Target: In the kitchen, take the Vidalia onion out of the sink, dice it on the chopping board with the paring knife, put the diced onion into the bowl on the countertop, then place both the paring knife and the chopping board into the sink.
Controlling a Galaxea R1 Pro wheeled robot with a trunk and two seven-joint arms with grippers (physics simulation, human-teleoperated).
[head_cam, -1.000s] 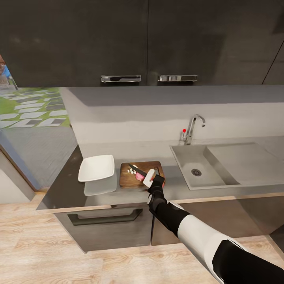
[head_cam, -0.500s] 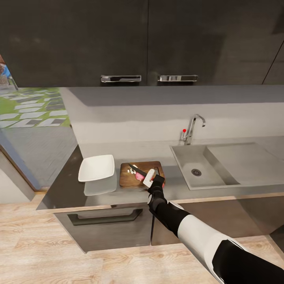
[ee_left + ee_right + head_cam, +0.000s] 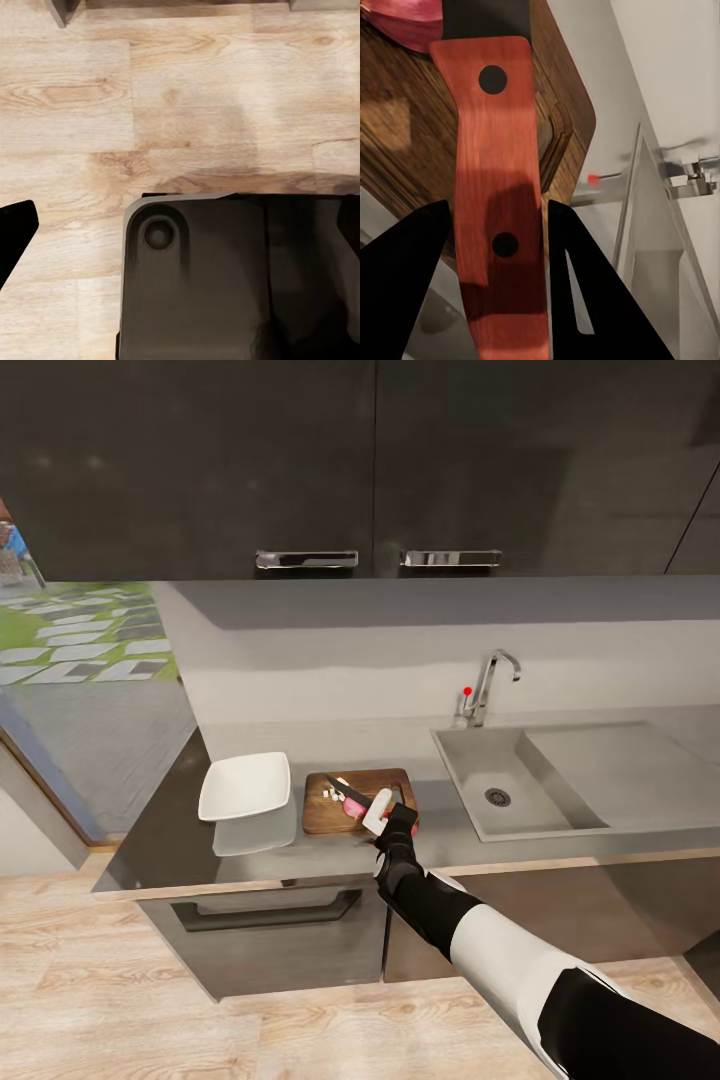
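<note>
The dark brown chopping board point(image 3: 372, 779) lies on the grey countertop point(image 3: 175, 830), between the white bowl point(image 3: 245, 785) and the sink point(image 3: 478, 772). On it rest a pinkish piece of Vidalia onion point(image 3: 353, 810) and a few white diced cubes point(image 3: 330, 794). My right gripper point(image 3: 388, 816) is at the board's near right corner, shut on the paring knife point(image 3: 346, 789), whose dark blade points across the board over the onion. In the right wrist view the knife's reddish riveted handle point(image 3: 495, 150) sits between the black fingers point(image 3: 412, 255), above the board point(image 3: 397, 127) and onion point(image 3: 405, 19). My left gripper point(image 3: 180, 225) hangs open over the floor.
The chrome tap point(image 3: 488, 682) with its red knob point(image 3: 467, 690) stands behind the basin, and the drainboard point(image 3: 610, 760) extends right. Dark wall cabinets point(image 3: 370, 460) hang overhead. The countertop ends just left of the bowl. Wood floor point(image 3: 180, 112) and my dark base point(image 3: 225, 285) lie below.
</note>
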